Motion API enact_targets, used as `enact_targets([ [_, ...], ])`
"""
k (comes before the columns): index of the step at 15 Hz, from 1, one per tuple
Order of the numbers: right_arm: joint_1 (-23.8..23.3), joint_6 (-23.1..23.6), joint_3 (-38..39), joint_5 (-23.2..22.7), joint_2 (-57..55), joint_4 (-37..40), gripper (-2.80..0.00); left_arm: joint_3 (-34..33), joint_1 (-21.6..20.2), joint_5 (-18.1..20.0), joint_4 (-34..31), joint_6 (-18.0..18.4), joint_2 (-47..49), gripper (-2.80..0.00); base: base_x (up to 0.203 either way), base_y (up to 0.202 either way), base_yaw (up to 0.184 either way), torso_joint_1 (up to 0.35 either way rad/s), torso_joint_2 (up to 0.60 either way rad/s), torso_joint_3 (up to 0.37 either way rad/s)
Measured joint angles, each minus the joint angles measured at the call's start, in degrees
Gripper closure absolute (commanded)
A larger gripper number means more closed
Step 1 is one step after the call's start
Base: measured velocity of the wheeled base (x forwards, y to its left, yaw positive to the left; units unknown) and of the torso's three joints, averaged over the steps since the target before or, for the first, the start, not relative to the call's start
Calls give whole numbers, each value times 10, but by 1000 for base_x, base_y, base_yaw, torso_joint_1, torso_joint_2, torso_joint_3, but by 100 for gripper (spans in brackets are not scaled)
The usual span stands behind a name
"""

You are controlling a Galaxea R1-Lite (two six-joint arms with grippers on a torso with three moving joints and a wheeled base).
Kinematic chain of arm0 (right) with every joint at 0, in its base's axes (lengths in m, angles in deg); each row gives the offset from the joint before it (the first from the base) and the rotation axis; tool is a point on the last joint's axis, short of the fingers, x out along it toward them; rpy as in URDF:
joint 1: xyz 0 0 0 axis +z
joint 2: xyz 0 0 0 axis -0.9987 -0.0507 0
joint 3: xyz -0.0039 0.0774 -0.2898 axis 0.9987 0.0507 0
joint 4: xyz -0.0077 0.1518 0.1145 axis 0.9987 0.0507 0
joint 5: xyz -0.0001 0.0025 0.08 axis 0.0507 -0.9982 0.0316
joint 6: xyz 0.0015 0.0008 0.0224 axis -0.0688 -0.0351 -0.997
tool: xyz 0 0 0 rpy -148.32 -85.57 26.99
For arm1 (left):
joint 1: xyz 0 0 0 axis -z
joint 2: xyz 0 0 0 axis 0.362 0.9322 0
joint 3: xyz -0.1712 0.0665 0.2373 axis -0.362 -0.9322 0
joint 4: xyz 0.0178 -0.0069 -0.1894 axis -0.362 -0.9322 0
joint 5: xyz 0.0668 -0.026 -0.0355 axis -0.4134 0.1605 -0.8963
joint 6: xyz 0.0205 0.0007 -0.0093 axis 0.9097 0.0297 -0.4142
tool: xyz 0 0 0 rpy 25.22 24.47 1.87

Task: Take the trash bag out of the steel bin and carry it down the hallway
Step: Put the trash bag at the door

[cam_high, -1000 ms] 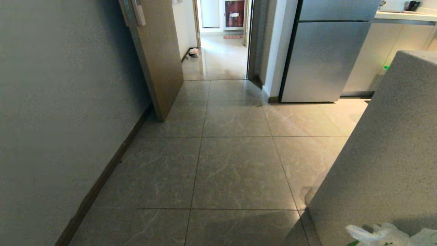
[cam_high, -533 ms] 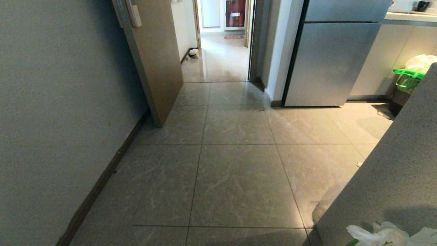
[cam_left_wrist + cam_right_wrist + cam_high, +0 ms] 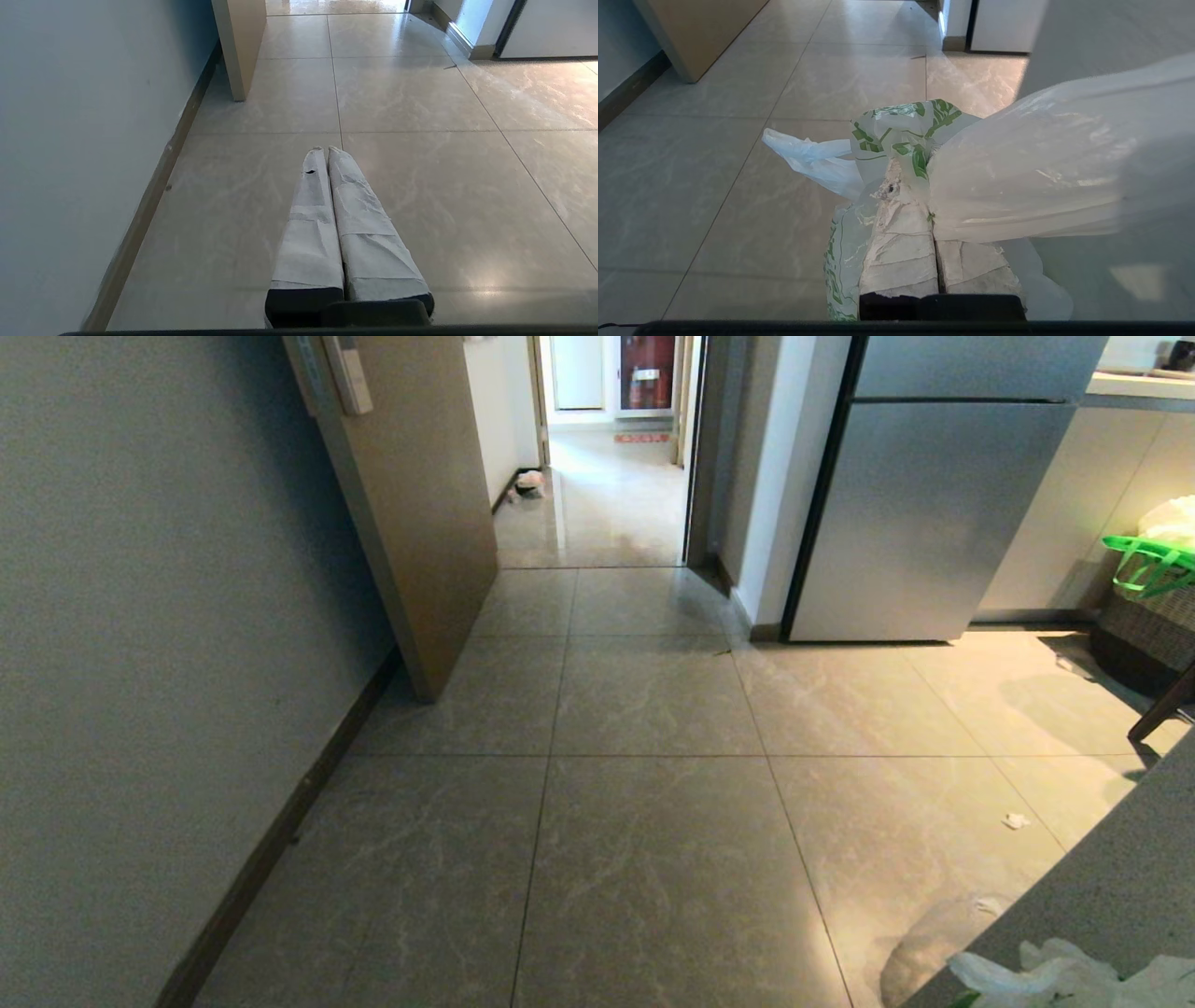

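The trash bag (image 3: 901,126), thin white plastic with green print, is bunched between the taped fingers of my right gripper (image 3: 920,191), which is shut on it, and it hangs below them over the floor. A crumpled white part of the trash bag (image 3: 1055,980) shows at the bottom right of the head view. My left gripper (image 3: 325,150) is shut with nothing in it, held level above the tiles. The hallway (image 3: 644,859), with grey marbled tiles, runs ahead to an open doorway (image 3: 607,495). The steel bin is out of view.
A plain wall with dark skirting (image 3: 140,663) lines the left. An open wooden door (image 3: 420,523) stands ahead on the left, a steel fridge (image 3: 924,513) ahead on the right. A grey speckled panel (image 3: 1120,887) is close on the right. A basket with green handles (image 3: 1153,588) and floor scraps (image 3: 1016,820) lie beyond.
The whole head view has shifted: the camera has moved, the speckled panel has slid off to the right, and the basket and more floor have come into sight. The bag stays at the bottom right.
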Motion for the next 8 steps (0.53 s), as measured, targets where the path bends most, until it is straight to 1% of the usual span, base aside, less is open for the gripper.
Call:
enact_targets([
  [8,0,-1,0,0,0,0,0,0,0,0,0,0,0,0,188,0,1,2,2,3],
])
